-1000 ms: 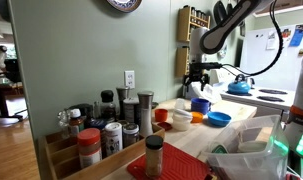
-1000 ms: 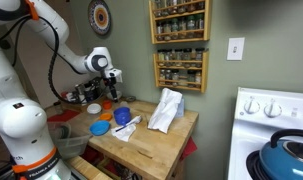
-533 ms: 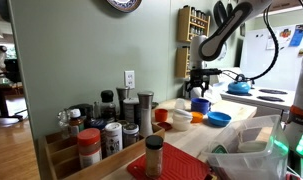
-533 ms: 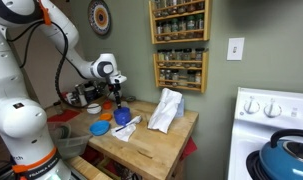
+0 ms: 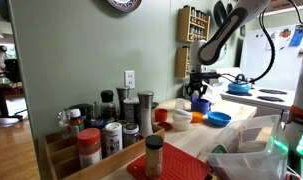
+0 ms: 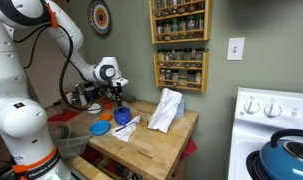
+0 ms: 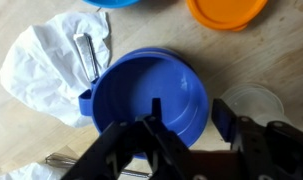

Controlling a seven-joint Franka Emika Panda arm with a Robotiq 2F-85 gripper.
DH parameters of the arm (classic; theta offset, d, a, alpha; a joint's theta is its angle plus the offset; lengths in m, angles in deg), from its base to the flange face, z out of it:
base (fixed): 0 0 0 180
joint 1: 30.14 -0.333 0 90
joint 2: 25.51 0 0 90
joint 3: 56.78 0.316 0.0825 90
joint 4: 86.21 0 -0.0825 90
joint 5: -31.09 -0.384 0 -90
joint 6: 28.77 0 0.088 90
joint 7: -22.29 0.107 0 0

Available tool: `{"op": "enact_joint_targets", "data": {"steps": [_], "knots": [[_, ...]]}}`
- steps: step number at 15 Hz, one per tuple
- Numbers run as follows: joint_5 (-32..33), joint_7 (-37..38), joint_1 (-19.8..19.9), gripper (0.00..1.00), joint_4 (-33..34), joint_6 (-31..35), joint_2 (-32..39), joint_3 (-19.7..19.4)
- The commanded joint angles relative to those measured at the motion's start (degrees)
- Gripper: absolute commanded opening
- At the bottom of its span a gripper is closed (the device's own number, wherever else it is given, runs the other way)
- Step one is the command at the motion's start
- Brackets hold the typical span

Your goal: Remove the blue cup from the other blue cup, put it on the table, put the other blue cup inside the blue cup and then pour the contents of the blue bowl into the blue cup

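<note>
- White crumpled cloth (image 7: 36,65) lies just left of the blue cup (image 7: 151,92) in your wrist view. Its edge meets the cup's side.
- Thin and shiny, a metal utensil (image 7: 89,55) rests on that cloth, close to the cup's left rim.
- Bright blue, the blue bowl (image 7: 113,3) shows only as a sliver at the top edge, beyond the cup and slightly to its left, apart from it. In an exterior view the bowl (image 6: 98,128) sits low on the surface just beside the cup (image 6: 121,117).
- The cup stands upright on the light wood surface (image 7: 281,60), its mouth facing your wrist camera and its smooth blue inside showing.
- Your hand (image 7: 191,120) shows at the bottom edge and straddles the cup's right wall. One finger (image 7: 156,115) is over the inside and the other is outside the rim.
- The jaws are parted. Blue still shows between the inner finger and the wall, so the hand is not clamped on the cup.
- In both exterior views the hand (image 5: 198,90) (image 6: 118,98) hangs directly over the cup, fingers pointing down.
- Beyond the cup to its right sits an orange bowl (image 7: 228,12), cut off by the top edge and apart from the cup.
- Just right of the cup stands a clear tub (image 7: 253,103), partly hidden behind the outer finger.
</note>
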Motion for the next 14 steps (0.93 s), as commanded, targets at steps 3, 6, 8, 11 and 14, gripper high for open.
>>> {"op": "enact_joint_targets", "data": {"steps": [3,6,8,11,14], "knots": [[-1.0,-1.6,-1.8,0.31,0.2,2.2,1.5,-1.6],[-1.1,-1.9,-2.0,0.07,0.2,2.2,1.0,-1.6],[-0.9,-2.0,-2.1,0.00,0.3,1.8,0.5,-1.7],[-0.4,-1.9,-2.2,0.01,0.6,0.7,-0.6,-1.7],[0.7,-1.6,-2.3,0.01,0.9,-0.9,-1.9,-1.7]]}}
